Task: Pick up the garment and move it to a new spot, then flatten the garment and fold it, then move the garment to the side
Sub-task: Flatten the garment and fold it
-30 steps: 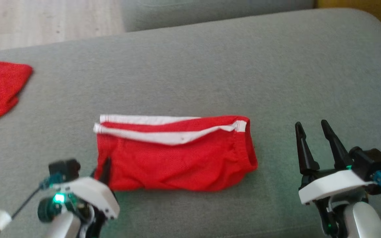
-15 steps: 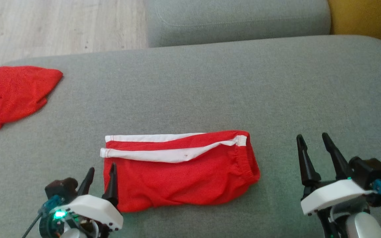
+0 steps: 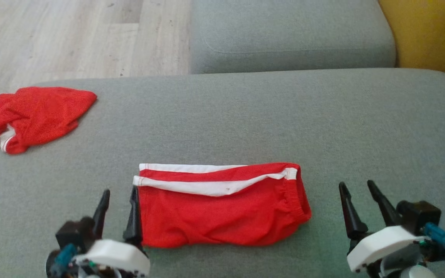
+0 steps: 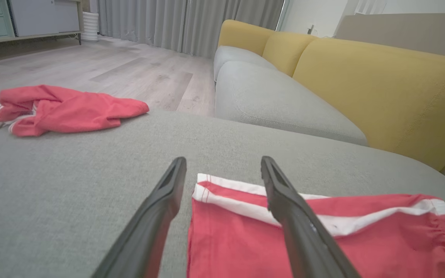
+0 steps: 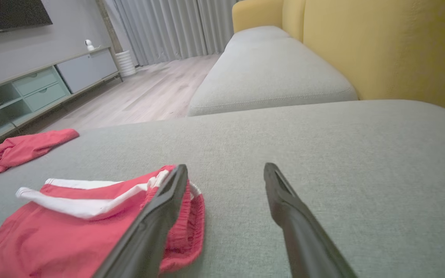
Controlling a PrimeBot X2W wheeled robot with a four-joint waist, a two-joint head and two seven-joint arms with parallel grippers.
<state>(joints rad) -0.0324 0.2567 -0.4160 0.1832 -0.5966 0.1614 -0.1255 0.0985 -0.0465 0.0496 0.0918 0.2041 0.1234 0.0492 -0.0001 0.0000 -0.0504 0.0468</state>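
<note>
Red folded garment [image 3: 222, 220], grey sofa [image 3: 245, 116] — left fingers [image 3: 134, 216] spread beside it

garment [image 3: 222, 216]: red cloth, matt, fine mesh-like weave; white trim bands smoother; waistband gathered and puckered;
second garment [image 3: 33, 116]: same matt red cloth, crumpled; white edging;
seat cushion [image 3: 245, 116]: grey woven upholstery, matt, slightly coarse grain;
backrest [image 3: 431, 34]: mustard-yellow cloth, matt, fine texture;
floor [image 3: 72, 34]: pale wood-look planks, smooth, faint sheen;
left gripper [image 3: 120, 190]: fingers dark, matt, plastic-looking; housing white, smooth, slightly glossy;
right gripper [image 3: 355, 183]: same dark matt fingers; smooth white shell;
curtains [image 4: 160, 19]: grey cloth, matt, soft pleats
</note>
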